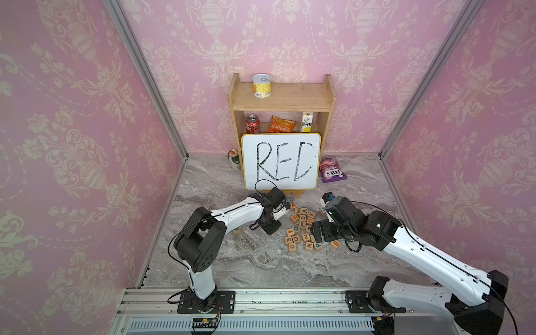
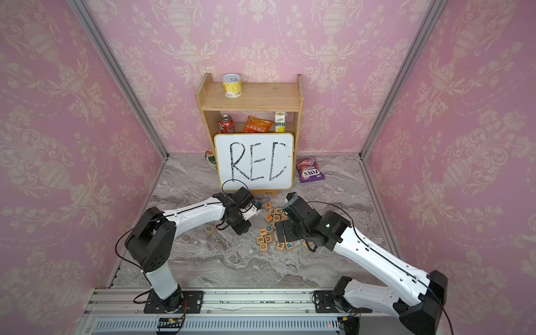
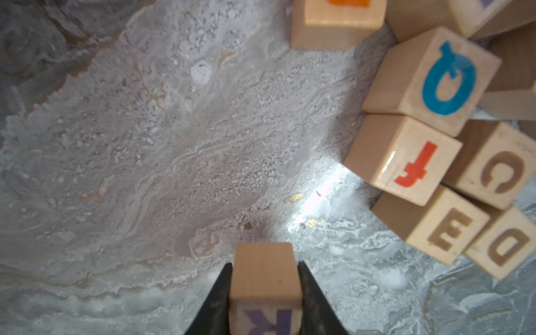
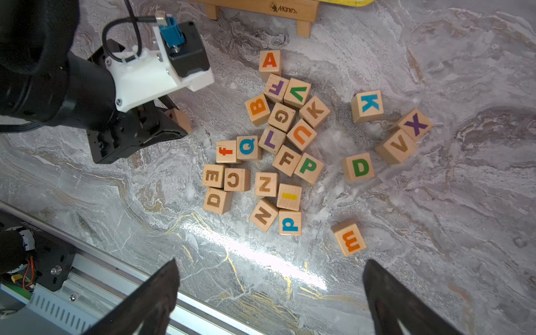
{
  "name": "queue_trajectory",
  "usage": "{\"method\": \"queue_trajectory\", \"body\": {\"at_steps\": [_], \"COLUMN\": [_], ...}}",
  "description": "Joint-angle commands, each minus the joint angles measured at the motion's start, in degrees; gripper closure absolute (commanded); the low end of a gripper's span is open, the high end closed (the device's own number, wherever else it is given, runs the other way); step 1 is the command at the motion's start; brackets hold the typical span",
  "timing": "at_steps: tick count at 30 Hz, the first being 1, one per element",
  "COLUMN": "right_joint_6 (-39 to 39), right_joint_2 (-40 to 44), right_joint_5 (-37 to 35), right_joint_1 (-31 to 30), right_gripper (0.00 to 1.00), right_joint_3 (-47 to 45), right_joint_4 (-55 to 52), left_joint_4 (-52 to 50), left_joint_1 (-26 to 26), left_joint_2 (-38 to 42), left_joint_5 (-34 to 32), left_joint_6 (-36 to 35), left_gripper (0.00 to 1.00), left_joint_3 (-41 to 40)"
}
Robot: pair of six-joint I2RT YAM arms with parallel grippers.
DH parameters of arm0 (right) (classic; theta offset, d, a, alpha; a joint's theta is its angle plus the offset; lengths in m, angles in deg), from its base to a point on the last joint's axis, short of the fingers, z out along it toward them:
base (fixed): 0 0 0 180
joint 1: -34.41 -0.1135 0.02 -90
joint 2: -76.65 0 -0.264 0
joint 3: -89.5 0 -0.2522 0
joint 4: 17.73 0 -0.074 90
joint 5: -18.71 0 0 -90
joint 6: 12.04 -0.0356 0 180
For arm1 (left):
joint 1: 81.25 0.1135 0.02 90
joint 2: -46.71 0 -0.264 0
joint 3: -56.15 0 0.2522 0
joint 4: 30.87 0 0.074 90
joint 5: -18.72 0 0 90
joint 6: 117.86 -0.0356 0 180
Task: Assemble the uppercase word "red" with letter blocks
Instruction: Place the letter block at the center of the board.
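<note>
- Grip: the left gripper (image 3: pixel 265 264) is clenched on the R block (image 3: pixel 265 281). The jaws are pressed flat on opposite side faces, and the block is held low over the marble tabletop (image 3: pixel 116 145), just beside the pile of letter blocks (image 4: pixel 278 139).
- Handling: the cube is judged light, rigid and not fragile. Its smooth faces could slip, so a centred hold on two flat faces is advised, never on corners.
- Second tool: the right gripper (image 4: pixel 269 262) is spread wide and empty above the pile.
- Next pieces: the green D block (image 4: pixel 359 167) stands apart, with room for jaws on both sides. No green E is made out.
- Crowding: the pile's blocks are packed touching, so little jaw room is left.
- Open room: bare marble is found between the pile and the front rail (image 1: pixel 261 293). The whiteboard (image 1: pixel 280 161) closes off the far side.
</note>
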Motion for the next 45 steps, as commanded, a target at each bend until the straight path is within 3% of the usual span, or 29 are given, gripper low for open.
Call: {"method": "queue_trajectory", "body": {"at_steps": [1,10,15,19,23,33,45], "right_joint_6": [1.4,2.0,1.8,1.8,2.4,2.1,0.8], "right_joint_2": [0.5,0.3,0.2,-0.1,-0.5,-0.6,-0.5], "right_joint_5": [0.8,0.3,0.4,0.4,0.3,0.3,0.3], "right_joint_1": [-0.4,-0.3,-0.3,-0.3,-0.4,-0.3,-0.3], "right_gripper": [0.00,0.00,0.00,0.00,0.00,0.00,0.00], "right_joint_3": [1.4,1.1,0.4,0.3,0.5,-0.3,-1.3], "right_joint_4": [-1.8,-2.0,-1.2,-0.8,-0.7,0.5,1.5], "left_joint_4": [2.9,8.2,9.0,8.3,5.6,-4.3,-9.7], "left_joint_1": [0.6,1.0,1.0,0.9,0.7,0.5,0.3], "left_joint_2": [-0.7,0.5,1.7,2.6,3.5,4.6,3.1], "left_joint_5": [0.0,-2.3,-2.4,-3.0,-7.7,-10.9,-9.1], "left_joint_6": [-2.2,1.3,6.0,14.6,25.4,45.2,77.0], "left_gripper": [0.69,0.54,0.17,0.01,0.01,0.01,0.01], "left_joint_3": [-1.8,-5.0,-4.9,-4.4,-4.7,-0.6,1.9]}}
